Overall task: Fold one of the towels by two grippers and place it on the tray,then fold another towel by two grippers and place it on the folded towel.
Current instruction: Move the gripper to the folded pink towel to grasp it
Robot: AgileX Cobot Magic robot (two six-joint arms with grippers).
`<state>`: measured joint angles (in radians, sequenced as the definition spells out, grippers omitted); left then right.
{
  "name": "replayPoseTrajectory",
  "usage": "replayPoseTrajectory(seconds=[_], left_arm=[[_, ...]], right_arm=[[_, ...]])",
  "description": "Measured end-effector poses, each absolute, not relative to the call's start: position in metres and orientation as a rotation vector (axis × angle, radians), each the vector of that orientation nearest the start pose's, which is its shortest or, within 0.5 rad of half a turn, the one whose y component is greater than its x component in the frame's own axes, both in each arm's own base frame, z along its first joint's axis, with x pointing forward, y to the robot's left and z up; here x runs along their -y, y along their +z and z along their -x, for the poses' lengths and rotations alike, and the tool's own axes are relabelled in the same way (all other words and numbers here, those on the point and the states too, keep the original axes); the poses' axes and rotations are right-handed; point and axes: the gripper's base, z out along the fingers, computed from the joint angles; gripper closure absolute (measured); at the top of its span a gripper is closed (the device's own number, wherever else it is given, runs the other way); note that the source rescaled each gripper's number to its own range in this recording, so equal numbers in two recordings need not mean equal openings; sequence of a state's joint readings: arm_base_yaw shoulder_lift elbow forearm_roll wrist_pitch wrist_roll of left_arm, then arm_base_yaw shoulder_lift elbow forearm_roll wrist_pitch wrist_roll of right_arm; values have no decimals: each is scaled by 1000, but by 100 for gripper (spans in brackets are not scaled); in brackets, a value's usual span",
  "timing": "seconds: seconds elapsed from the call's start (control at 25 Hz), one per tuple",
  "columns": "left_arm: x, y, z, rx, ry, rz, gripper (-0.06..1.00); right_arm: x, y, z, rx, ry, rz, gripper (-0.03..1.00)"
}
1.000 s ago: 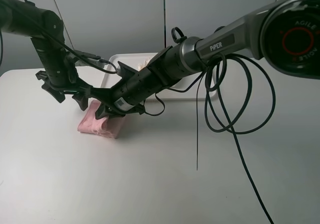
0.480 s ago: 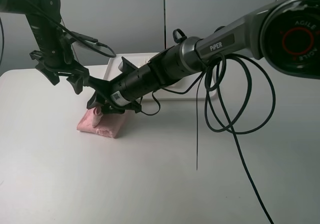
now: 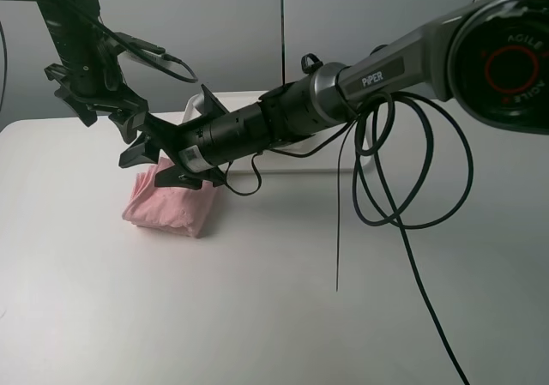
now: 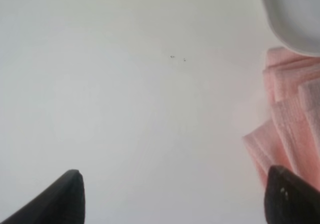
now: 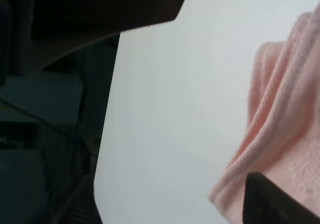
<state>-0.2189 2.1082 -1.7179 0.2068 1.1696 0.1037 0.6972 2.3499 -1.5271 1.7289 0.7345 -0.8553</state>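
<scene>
Pink terry, folded into a thick bundle, lies on the white surface on the left side of the overhead view: this is the pink towel, resting apart from the tray, whose rim shows just behind the arms. The cream-white towel cannot be made out in this moment, since the right arm covers most of the tray. Judged from the layout, the step in hand is the second towel: its fold looks done and its transfer onto the tray is not yet made. Furthest left, the left hand is raised above and behind the bundle, fingers spread wide and empty; its wrist view shows two dark fingertips well apart over bare surface with the towel off to one side. Next across, the right hand reaches over the middle from the right, its long arm stretched low and nearly level, and hovers just above the bundle's rear edge with fingers parted, gripping nothing. The next move calls for the right hand alone to come down on the bundle's near edge and clench without springing the fold, while the left stays raised and open.
</scene>
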Motion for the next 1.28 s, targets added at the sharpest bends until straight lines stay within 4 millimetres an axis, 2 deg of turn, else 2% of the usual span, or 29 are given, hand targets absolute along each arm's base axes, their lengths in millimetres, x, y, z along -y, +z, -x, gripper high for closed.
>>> replayPoseTrajectory(seconds=[0.16,0.36,0.48,0.56,0.72,0.92,1.28], left_arm=[[77,203,-426,-2961,285,-591,2],[77,203,-426,-2962,280,-590,2],[78,203,-426,-2964,268,-586,2],[79,203,-426,-2966,259,-583,2],[79,203,-426,-2967,256,-581,2],[79,203,-426,-2967,256,-581,2],[79,203,-427,-2958,253,-581,2]], right_arm=[[-334,103,-347,-2574,1535,199,30],[-304,101,-362,-2690,1334,223,30],[-297,93,-363,-2763,1219,210,24],[-295,89,-363,-2786,1191,200,18],[-295,87,-365,-2786,1170,165,15],[-294,73,-365,-2813,1175,111,15],[-307,71,-357,-2796,1144,127,19]])
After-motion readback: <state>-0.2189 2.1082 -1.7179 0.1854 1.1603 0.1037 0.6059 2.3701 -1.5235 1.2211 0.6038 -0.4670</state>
